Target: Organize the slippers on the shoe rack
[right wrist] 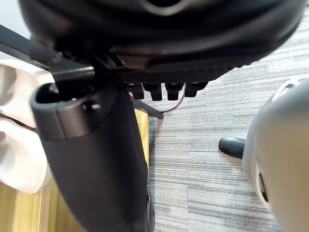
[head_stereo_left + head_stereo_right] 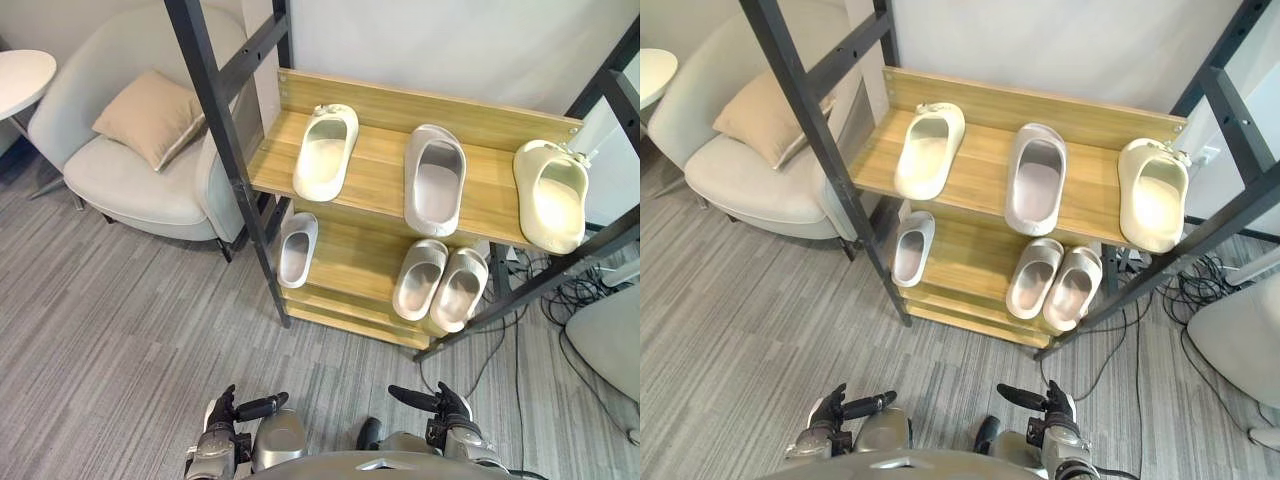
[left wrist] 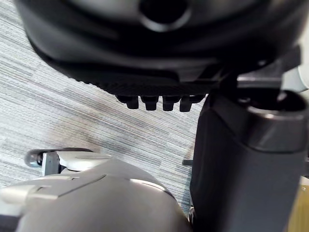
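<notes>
fingers point(image 3: 150, 102) of left hand point(image 2: 228, 410), right hand point(image 2: 447, 405) relaxed; armchair point(image 2: 130, 185) beside rack point(image 2: 380, 175).

The shoe rack point(image 2: 225, 140) stands on the floor point(image 2: 120, 340) against the wall; on its upper shelf point(image 2: 380, 170) three slippers lie apart in a row, the left slipper point(image 2: 326, 152), the middle slipper point(image 2: 435, 180) and the right slipper point(image 2: 550, 195); on the lower shelf point(image 2: 350, 260) a single slipper point(image 2: 298, 248) lies at the left end, a touching pair point(image 2: 440, 283) at the right; left of the rack stands an armchair point(image 2: 130, 180) with a cushion point(image 2: 152, 117) on its seat; a table point(image 2: 20, 80) is further left; cables point(image 2: 565, 290) lie on the floor to the rack's right.
</notes>
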### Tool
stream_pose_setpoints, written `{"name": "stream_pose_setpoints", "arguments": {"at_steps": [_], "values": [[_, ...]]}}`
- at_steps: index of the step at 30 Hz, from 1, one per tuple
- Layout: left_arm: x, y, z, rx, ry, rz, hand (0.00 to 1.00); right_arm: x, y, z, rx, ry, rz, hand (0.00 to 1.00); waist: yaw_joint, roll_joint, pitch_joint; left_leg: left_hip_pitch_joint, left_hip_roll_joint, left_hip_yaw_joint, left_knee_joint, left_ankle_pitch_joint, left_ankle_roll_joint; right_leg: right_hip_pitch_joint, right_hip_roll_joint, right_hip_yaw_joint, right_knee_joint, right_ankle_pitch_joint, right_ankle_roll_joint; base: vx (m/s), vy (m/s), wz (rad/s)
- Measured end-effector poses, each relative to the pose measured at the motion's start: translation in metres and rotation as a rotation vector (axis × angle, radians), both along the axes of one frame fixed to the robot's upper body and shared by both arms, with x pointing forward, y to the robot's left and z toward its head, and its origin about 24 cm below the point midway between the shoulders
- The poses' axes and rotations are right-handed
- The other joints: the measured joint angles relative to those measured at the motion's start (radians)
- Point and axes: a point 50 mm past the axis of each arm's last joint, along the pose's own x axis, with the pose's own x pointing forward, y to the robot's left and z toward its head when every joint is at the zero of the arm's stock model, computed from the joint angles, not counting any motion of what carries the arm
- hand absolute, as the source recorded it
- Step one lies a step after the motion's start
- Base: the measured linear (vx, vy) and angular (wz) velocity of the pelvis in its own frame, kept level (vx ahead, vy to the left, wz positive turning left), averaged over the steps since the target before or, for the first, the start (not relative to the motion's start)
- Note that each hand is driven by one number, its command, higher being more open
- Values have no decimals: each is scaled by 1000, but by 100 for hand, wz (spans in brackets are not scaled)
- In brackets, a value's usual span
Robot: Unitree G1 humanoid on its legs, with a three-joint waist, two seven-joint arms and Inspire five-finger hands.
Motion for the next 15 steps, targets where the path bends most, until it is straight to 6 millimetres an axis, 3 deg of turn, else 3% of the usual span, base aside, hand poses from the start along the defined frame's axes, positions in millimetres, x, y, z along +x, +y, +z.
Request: {"name": "stream_pose_setpoints", "arguments": {"at_steps": [1, 2, 4, 9, 15], "values": [[1, -4, -1, -10, -1, 0, 100, 2, -1, 1, -1, -3, 2, 100, 0, 13, 0, 2, -26, -27, -111, 54, 22, -7, -5, 19, 8, 1, 17, 65, 231, -39], [1, -4, -1, -11, -1, -1, 100, 3, -2, 1, -5, -6, 3, 100, 3, 11, 2, 13, -32, -22, -123, 55, 32, -7, -8, 29, 12, 3, 26, 119, 183, -34], [1, 3, 1, 12, 1, -8, 100, 0, 5, -1, 13, 7, 10, 100, 3, -26, -11, 53, -87, 5, -189, 91, 51, -6, -35, 70, -32, 20, 54, 189, 140, -17], [-1, 1, -1, 6, 15, -18, 100, 0, 8, -1, 20, 5, 15, 100, 2, -19, -11, 95, -123, 4, -196, 90, 52, 49, -49, 120, -86, 28, 57, 114, 83, -11], [-2, -2, -2, 3, 31, -81, 100, -2, 8, -1, 13, 11, 50, 100, 1, -12, -21, 120, -122, -10, -238, 91, 55, 68, -38, 119, -121, 31, 61, 48, -19, -2]]}}
